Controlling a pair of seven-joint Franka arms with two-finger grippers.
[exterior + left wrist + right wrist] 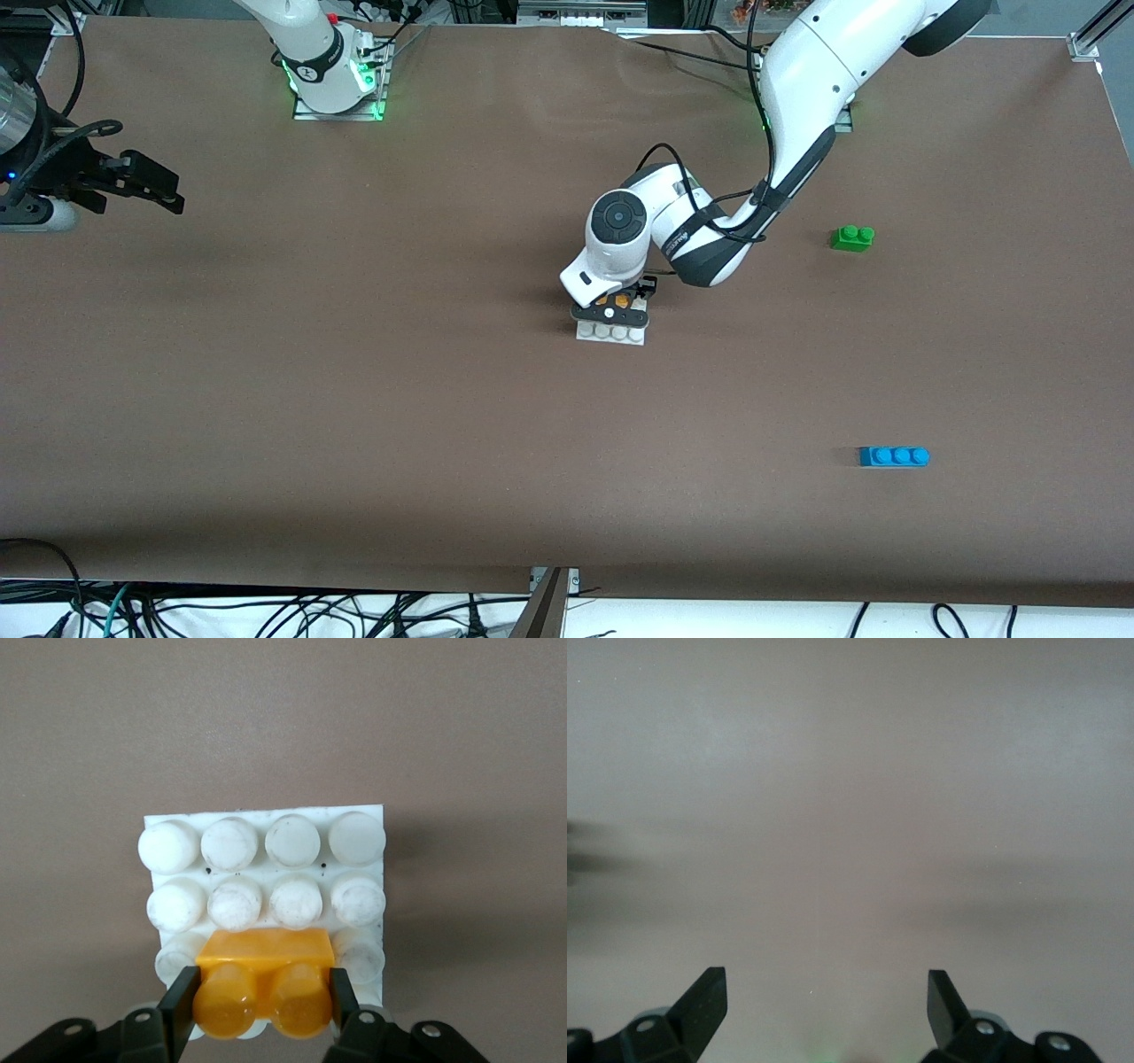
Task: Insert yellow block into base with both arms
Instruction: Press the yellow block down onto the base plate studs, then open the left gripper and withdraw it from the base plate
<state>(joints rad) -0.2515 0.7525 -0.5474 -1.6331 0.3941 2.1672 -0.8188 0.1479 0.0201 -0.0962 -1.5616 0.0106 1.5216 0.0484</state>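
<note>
Left claw [262, 1003] clenched on small orange-yellow two-stud plastic brick [264, 988], directly over flat white studded plastic base plate [266, 870], long axis along stud row; right claw [826, 997] released, waiting over bare desk [354, 399].

A: How many bricks are there?

B: Three — one yellow block [264, 983], one green brick [852, 237], one blue brick [894, 456]. The yellow sits on the base [266, 873]; the green and blue lie well apart from the base, toward the left arm's end.

A: Bases?

B: One — sixteen studs.

A: Arms?

B: Two, each with one gripper: left gripper [261, 1001], right gripper [826, 1001].
</note>
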